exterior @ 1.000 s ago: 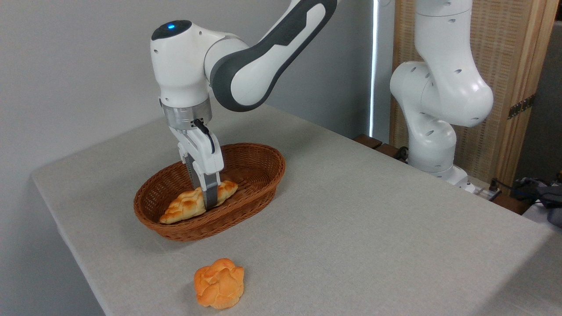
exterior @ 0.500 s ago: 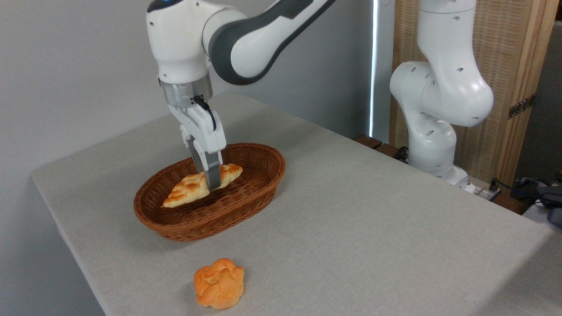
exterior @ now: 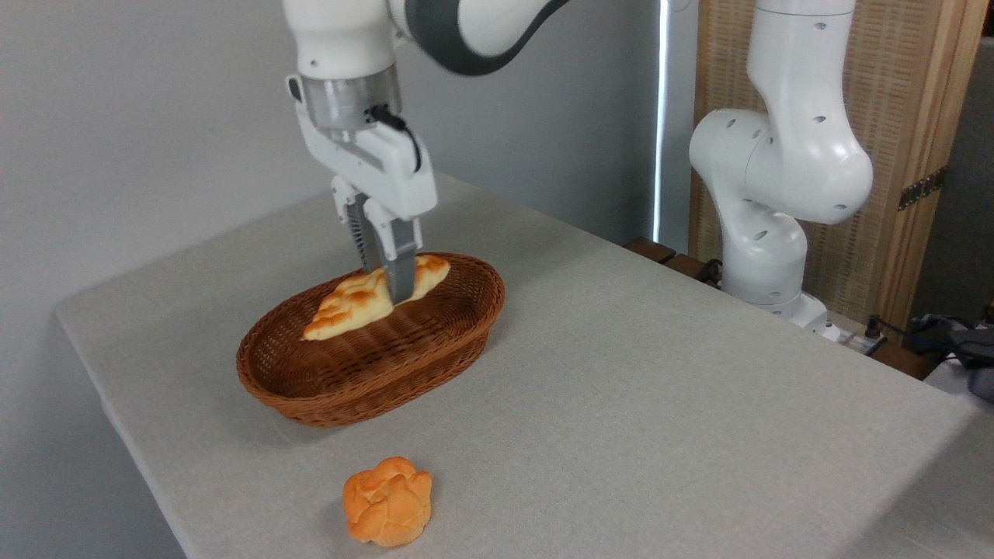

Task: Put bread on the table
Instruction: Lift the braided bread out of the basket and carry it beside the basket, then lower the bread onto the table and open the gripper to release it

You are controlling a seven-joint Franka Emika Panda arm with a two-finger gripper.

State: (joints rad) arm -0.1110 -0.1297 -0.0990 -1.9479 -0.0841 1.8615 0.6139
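Note:
The bread (exterior: 351, 305), a pale golden braided loaf with pointed ends, hangs in the air above the brown wicker basket (exterior: 373, 365), tilted with its left end lower. My gripper (exterior: 394, 289) is shut on the loaf near its right half, fingers pointing down from the white hand. The loaf touches neither the basket nor the table (exterior: 621, 404). The grey-beige table spreads to the right and front of the basket.
A small round orange knotted bun (exterior: 387, 501) lies on the table in front of the basket, near the front edge. The arm's white base (exterior: 765, 248) stands at the table's far right. The table's left edge runs to the left of the basket.
The gripper has risen with the bread, lifting it from the basket floor to above the rim and shifting slightly right. Basket and bun have stayed put.

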